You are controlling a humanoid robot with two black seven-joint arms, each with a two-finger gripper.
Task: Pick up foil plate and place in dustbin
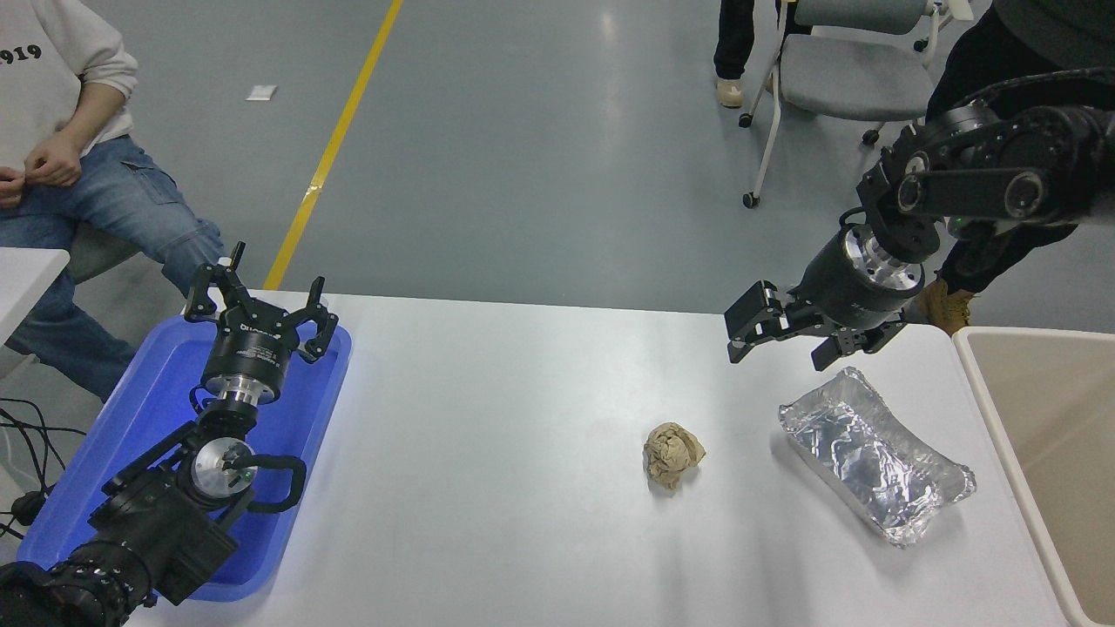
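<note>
At the right edge — dustbin: the large beige plastic dustbin (1045,418) stands beside the white table (488,488); a drop near its thick rim could likely spill out.
Foil plate: the shiny crinkled silver foil plate (875,453) lies on the table near the bin, untouched — thin foil may buckle or slip in a pinch.
Right arm: reaches in high from the right, wrist angled down-left.
Right gripper (780,338): hovers just beyond the plate's far end, fingers spread, holding nothing.
Left gripper (261,313): parked over the shallow blue plastic tray (113,461), fingers spread, empty.
Brown paper ball (672,455): crumpled, left of the plate — unlikely to interfere.

White table (523,540) carries blue tray (131,444) left; brown paper ball (672,454) centre; foil plate (875,453) right
</note>
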